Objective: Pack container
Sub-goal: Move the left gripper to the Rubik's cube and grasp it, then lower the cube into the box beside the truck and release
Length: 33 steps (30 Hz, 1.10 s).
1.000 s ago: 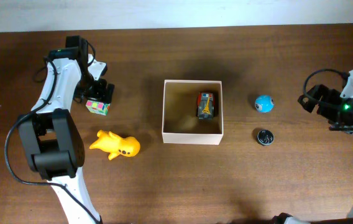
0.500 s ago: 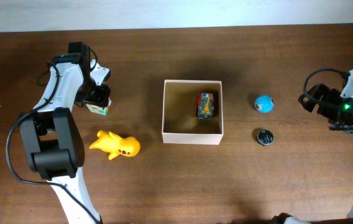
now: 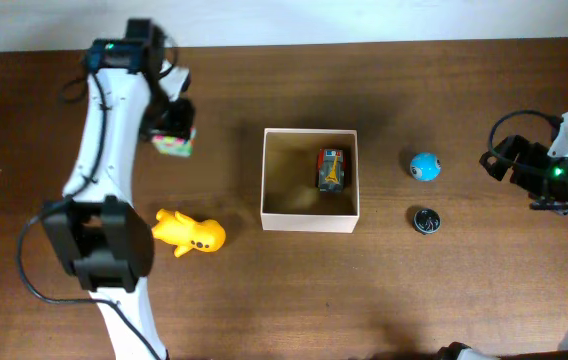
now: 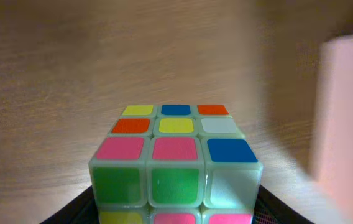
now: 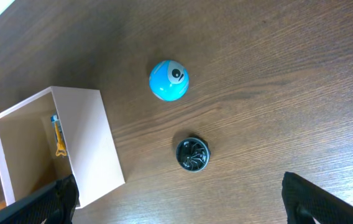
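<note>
Left pincer (image 3: 171, 128): pinching the colour cube (image 4: 176, 165), which fills the space between its fingers.
Yellow toy (image 3: 186, 232): on the table (image 3: 264, 300), near this pincer, apart from the cube.
Container (image 3: 309, 220): farther out, between the two pincers; its white wall shows at the edge of the left wrist view.
Toy car (image 3: 332, 168): inside the container, by the wall on the right pincer's side.
Right pincer (image 3: 496, 161): fingers spread wide, holding nothing.
Black disc (image 5: 192, 154): the closest thing ahead of it.
Blue ball (image 5: 169, 80): just past the disc, apart from it.
</note>
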Available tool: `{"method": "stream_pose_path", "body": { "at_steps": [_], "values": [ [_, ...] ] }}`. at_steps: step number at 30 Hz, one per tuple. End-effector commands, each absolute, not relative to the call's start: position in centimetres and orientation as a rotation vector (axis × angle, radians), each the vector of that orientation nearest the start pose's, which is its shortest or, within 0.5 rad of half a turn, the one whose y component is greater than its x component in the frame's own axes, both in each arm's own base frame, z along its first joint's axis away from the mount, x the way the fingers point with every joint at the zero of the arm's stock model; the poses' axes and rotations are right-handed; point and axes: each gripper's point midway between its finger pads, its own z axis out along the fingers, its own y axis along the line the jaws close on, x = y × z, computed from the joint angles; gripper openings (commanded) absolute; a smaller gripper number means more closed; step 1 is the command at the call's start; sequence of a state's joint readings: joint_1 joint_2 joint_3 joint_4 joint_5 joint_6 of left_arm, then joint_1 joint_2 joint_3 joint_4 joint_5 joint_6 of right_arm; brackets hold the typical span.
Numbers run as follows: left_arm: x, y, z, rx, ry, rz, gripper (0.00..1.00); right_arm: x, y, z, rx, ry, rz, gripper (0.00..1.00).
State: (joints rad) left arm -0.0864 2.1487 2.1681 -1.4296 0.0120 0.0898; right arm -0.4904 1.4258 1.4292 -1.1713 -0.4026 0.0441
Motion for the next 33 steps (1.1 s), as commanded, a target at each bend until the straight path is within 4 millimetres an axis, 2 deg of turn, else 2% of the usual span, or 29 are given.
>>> {"method": "stream_pose_path", "body": {
  "at_steps": [1,5,7,9,12,16,18,19,22,24,28,33],
  "values": [
    [43.4,-9.6,20.8,0.021,2.872,-0.147,0.45,31.3,-8.9,23.3,0.558,2.543,0.403,0.99],
    [42.3,-15.1,20.6,0.023,2.876,-0.219,0.46,31.2,-8.9,23.2,0.559,2.546,0.404,0.99],
    [41.7,-18.0,20.1,0.047,2.878,-0.243,0.52,31.2,-8.9,23.2,0.559,2.546,0.404,0.99],
    [41.3,-20.0,19.6,0.083,2.87,-0.241,0.52,31.2,-8.9,23.2,0.559,2.546,0.405,0.99],
    [41.6,-21.7,18.6,0.069,2.836,-0.158,0.53,31.2,-8.8,23.2,0.561,2.549,0.405,0.99],
    [42.4,-24.2,16.3,0.122,2.817,-0.161,0.56,31.1,-8.8,23.1,0.564,2.554,0.409,0.99],
    [42.5,-24.7,14.5,0.134,2.841,-0.147,0.56,31.0,-8.7,23.1,0.567,2.558,0.411,0.99],
    [42.6,-24.7,12.8,0.137,2.873,-0.122,0.55,30.8,-8.7,23.0,0.569,2.564,0.413,0.99],
    [42.5,-24.4,10.1,0.134,2.932,-0.076,0.55,30.6,-8.6,22.9,0.577,2.574,0.41,0.99],
    [42.8,-23.9,8.9,0.125,2.946,-0.037,0.54,30.6,-8.6,22.9,0.578,2.576,0.411,0.99],
    [44.0,-23.8,9.0,0.116,2.897,-0.017,0.56,30.6,-8.6,22.9,0.577,2.575,0.41,0.99],
    [43.5,-23.6,8.9,0.119,2.917,-0.003,0.6,30.6,-8.6,22.9,0.577,2.575,0.41,0.99]
  ]
}}
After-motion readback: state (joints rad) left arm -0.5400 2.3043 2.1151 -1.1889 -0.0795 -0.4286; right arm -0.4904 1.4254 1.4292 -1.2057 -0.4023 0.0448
